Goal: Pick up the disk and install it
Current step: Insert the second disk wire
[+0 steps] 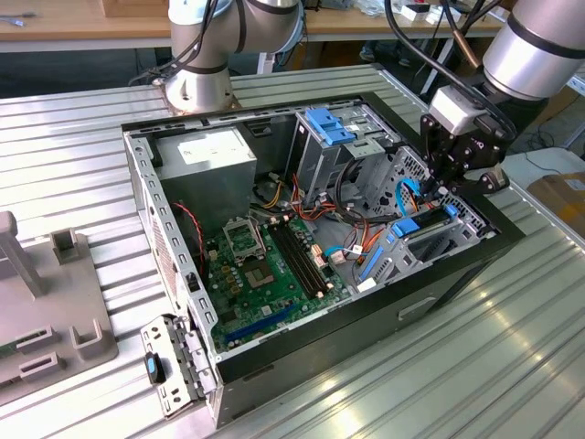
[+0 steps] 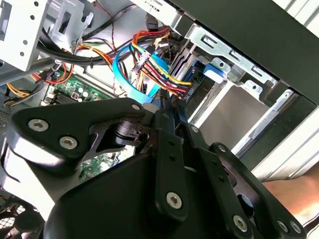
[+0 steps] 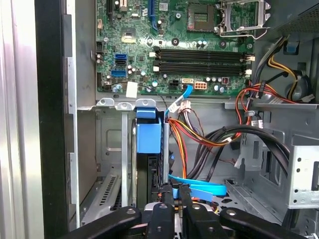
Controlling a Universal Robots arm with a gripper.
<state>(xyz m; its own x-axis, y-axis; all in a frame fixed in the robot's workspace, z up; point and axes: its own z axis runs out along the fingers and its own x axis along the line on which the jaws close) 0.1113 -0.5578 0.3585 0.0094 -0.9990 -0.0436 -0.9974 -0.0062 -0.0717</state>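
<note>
Reaching into open computer case (image 1: 174, 274), claw (image 1: 437, 194) seemingly clamped on disk (image 3: 149, 137); ribbed metal table (image 1: 457, 366)

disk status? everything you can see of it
The disk stands on edge in a drive bay of the open computer case, at the exterior view's right. In the first wrist view it appears as a dark slab, edge-on, with a blue plastic frame and tab at the end nearer the motherboard. Its label is not visible. The gripper sits at its other end, fingers close together around the frame edge; actual contact can't be confirmed. Orange, yellow and blue cables run right beside it.
</note>
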